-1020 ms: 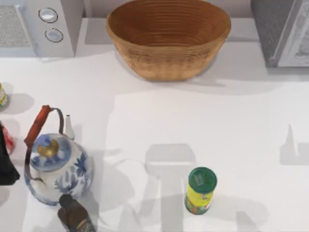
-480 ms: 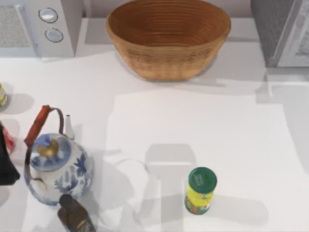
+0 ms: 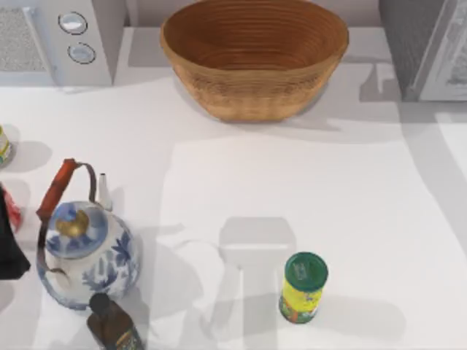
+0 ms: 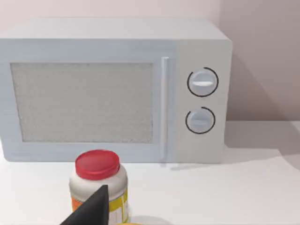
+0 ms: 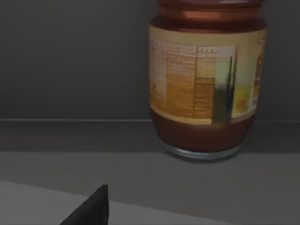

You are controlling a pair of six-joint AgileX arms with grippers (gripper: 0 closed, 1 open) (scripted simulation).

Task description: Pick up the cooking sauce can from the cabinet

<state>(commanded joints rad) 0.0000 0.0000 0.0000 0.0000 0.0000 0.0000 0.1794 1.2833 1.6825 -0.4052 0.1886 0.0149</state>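
— One white table [image 3: 350, 219] against a pale wall [image 4: 258, 47]. What stands on it?
— One basket [image 3: 254, 65], one microwave [image 3: 66, 36], one teapot [image 3: 87, 251], one bottle [image 3: 113, 328], one green-lidded can [image 3: 303, 288], and one cabinet [image 3: 408, 44] at the right rear.
— And the sauce can [image 5: 206, 84]?
— One, upright on the dark cabinet shelf [image 5: 140, 168], near the right gripper [image 5: 91, 211]. Wide or narrow, I cannot tell. The left gripper [image 4: 91, 211] sits by a red-lidded jar [image 4: 98, 180], likewise unclear.
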